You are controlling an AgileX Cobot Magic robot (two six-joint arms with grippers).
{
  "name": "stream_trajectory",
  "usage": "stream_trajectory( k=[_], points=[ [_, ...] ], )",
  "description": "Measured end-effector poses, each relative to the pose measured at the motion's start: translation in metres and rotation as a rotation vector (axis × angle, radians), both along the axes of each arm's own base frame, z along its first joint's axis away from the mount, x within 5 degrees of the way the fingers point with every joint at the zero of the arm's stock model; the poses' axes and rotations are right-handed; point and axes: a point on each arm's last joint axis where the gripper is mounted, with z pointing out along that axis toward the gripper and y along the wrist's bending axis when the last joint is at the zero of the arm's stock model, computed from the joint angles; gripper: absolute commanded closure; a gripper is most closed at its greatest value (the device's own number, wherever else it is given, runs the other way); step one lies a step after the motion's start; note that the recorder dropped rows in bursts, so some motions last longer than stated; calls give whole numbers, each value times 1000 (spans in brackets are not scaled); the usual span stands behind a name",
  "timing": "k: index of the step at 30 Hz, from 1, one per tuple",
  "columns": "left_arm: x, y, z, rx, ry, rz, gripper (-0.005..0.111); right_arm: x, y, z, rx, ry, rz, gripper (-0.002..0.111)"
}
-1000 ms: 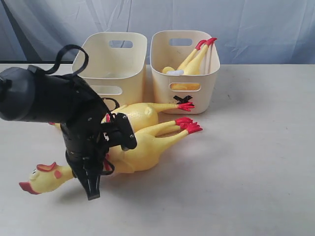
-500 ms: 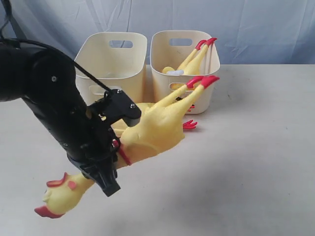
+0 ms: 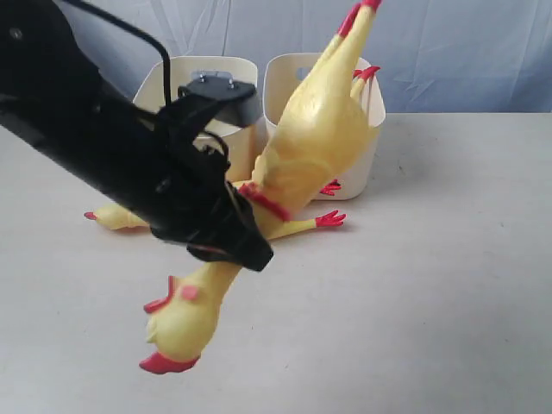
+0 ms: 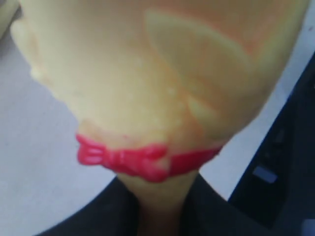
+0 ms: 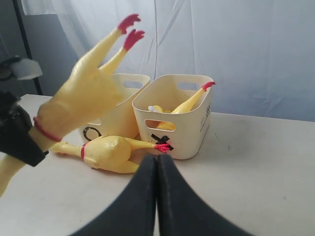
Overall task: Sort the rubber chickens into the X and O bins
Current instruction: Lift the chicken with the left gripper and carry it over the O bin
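You see smooth, faintly glossy rubber on the lifted chicken (image 3: 315,129); bins (image 5: 194,130) are smooth cream plastic; table (image 3: 448,285) reads matt and plain; backdrop (image 3: 466,52) is creased cloth.

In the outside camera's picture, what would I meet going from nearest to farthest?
The lifted chicken → the lying chicken on the table → the O bin and X bin, side by side at the back.

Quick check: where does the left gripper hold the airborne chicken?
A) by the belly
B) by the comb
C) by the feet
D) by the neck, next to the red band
D: the left gripper is clamped on the neck of the airborne chicken beside its red band, with the head hanging down and the feet up.
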Motion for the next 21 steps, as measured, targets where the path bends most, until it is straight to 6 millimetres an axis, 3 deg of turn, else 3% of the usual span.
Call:
stream_trajectory(
  k=[8, 16, 21],
  points=[
    [29, 18, 34, -274, 110, 157, 107, 0, 0, 0, 2, 3, 3, 109],
    [54, 47, 45, -440, 179, 327, 107, 0, 0, 0, 5, 4, 5, 109],
    [73, 62, 40, -489, 249, 369, 107, 0, 1, 0, 6, 4, 5, 109]
  ],
)
